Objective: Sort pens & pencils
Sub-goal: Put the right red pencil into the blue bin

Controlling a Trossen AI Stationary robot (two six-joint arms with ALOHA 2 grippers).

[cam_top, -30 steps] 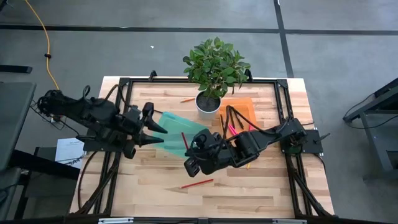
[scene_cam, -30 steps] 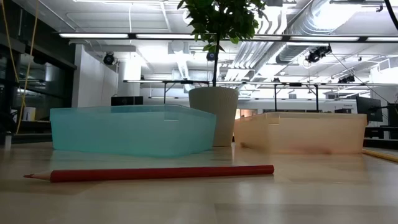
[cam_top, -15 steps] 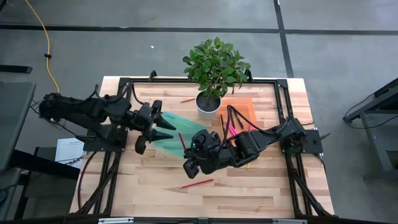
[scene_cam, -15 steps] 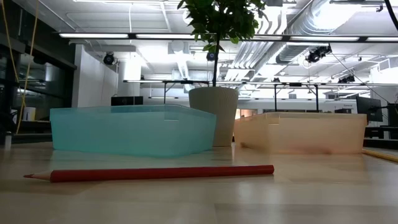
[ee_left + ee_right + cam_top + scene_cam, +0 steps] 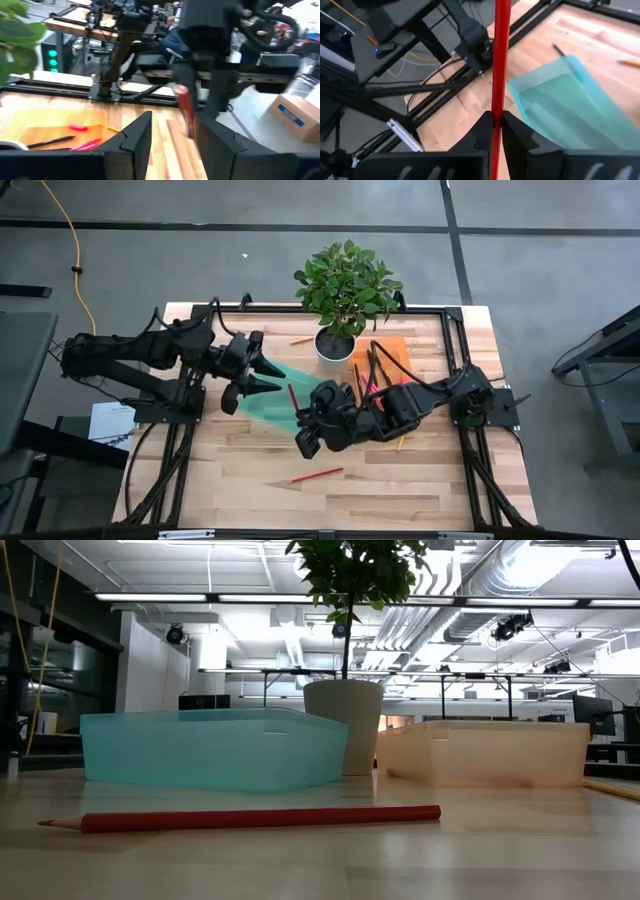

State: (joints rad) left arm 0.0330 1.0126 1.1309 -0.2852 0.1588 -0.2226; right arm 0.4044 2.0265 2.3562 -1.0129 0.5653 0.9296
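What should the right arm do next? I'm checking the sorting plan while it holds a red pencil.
Probably carry it a little further towards the open left hand and pass it over. The right hand is shut on the red pencil, which stands just at the teal bin's edge, and the open left hand hovers over the bin.

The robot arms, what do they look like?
Both arms are dark, nearly black, chunky and jointed, with black cables looping along them. The left gripper ends in two pointed, wedge-shaped fingers. The right gripper has two flat black fingers with angular tips.
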